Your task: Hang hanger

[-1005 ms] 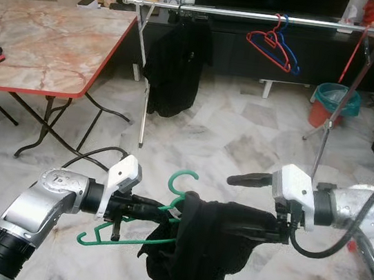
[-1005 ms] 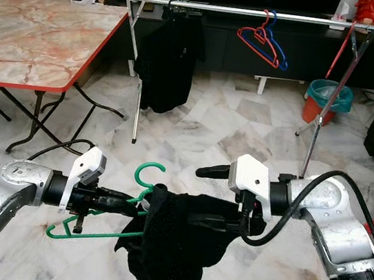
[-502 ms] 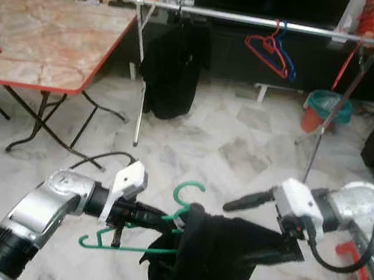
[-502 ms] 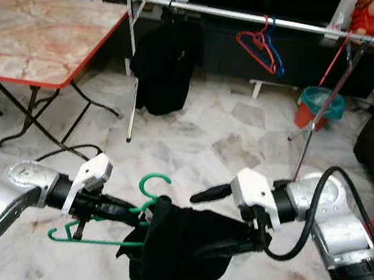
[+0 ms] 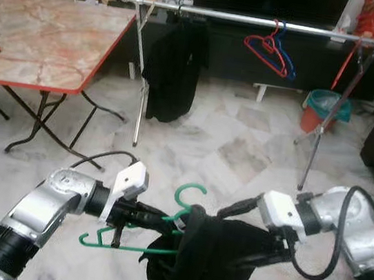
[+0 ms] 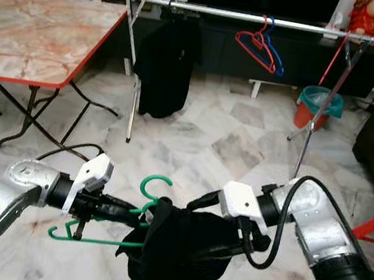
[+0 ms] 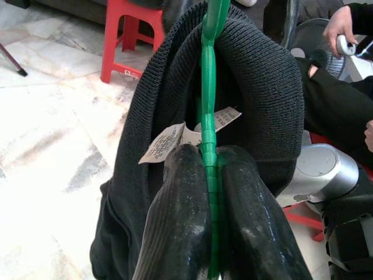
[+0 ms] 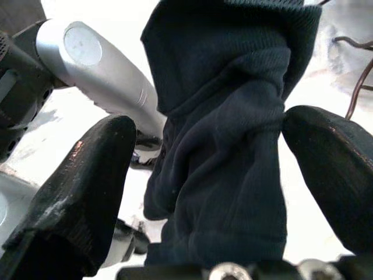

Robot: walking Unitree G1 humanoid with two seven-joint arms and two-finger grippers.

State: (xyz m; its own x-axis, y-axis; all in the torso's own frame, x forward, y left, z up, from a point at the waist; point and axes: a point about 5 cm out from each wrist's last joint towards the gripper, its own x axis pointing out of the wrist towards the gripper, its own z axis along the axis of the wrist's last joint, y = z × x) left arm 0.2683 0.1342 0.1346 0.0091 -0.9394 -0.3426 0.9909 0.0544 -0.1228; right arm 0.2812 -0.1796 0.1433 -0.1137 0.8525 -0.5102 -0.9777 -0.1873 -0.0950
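A green hanger (image 5: 132,246) carrying a dark garment (image 5: 208,261) is clamped by the left gripper (image 7: 210,175). The right gripper (image 8: 210,175) is spread wide around the garment's cloth

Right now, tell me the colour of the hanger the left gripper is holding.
Green; the hanger shows best in the left wrist view.
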